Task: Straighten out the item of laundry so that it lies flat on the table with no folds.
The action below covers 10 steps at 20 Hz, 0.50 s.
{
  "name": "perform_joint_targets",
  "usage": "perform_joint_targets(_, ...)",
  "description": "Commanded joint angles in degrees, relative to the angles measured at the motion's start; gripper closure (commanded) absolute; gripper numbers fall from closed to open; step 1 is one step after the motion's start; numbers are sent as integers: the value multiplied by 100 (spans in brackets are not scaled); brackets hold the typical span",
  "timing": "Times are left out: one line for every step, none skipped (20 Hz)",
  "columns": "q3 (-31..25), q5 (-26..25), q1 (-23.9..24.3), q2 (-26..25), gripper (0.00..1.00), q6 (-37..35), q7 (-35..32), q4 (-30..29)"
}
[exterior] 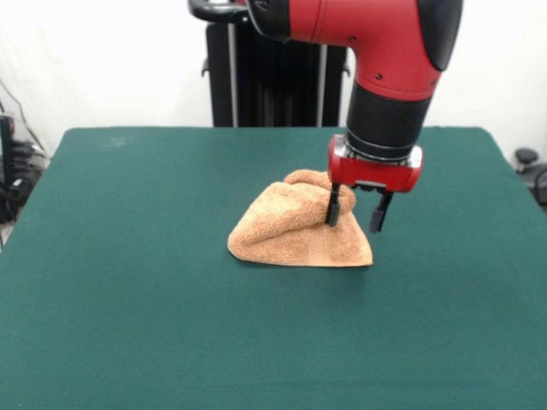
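Glossy red shell on the arm (359,26), rounded and bulky, with a black cap at the elbow joint. Below it a black cylindrical wrist, then a squat red block carrying the gripper (356,212), with two slim black fingers (332,207) beneath.

The table (128,282) is showing a dark green, felt-like top that is filling most of the front view, its far edge running straight under a pale wall. An orange-tan towel (291,235) is lying directly on it, a little right of the middle, bunched into a rumpled mound rather than spreading flat. Its lower edge, with a woven band, is resting on the green surface.
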<state>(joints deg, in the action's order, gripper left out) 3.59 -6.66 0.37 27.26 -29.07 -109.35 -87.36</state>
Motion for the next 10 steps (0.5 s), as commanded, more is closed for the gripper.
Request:
perform_joint_targets(-489,85,-137,-59,0,-708,-364,-200)
perform_joint_targets(-490,98,-149,-51,0,-729,-382,-190)
perform_joint_targets(-490,105,-161,-45,0,-739,-396,-187)
perform_joint_targets(-489,127,-187,-22,0,-780,-429,-185)
perform_joint_targets(-484,136,-210,-5,0,-784,-456,-196)
perform_joint_targets(-471,154,-250,9,0,-798,-507,-195)
perform_joint_targets(-468,163,-278,11,0,-788,-541,-206)
perform_joint_targets(-458,183,-318,15,0,-802,-591,-198)
perform_joint_targets(-452,192,-342,17,0,-811,-614,-188)
perform_joint_targets(-438,207,-386,20,0,-826,-658,-175)
